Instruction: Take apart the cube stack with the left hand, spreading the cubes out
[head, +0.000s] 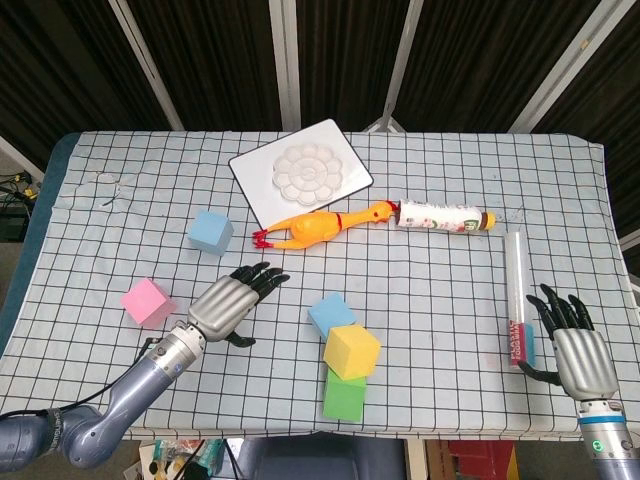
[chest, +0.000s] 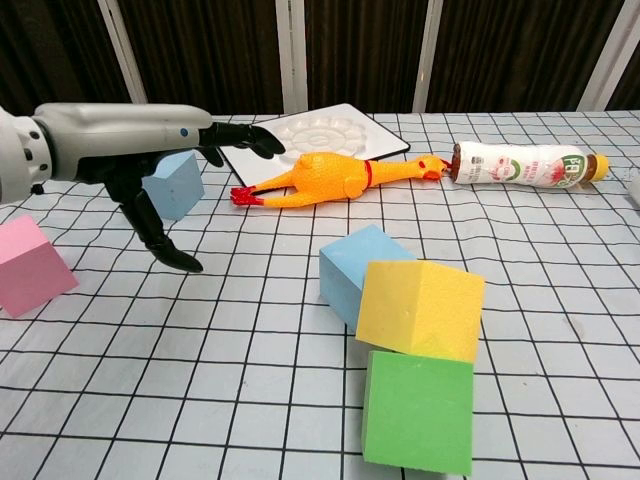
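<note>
Five cubes (head: 351, 351), one chicken (head: 320, 226), one bottle (head: 443, 216)

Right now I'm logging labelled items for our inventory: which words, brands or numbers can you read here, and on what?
Bottle lying beside the rubber chicken: green and red print on its white label, too blurred to read.
Tube near the right hand: red label with white lettering, too small to read.
Cubes, paint palette, tablecloth: no text visible.
</note>
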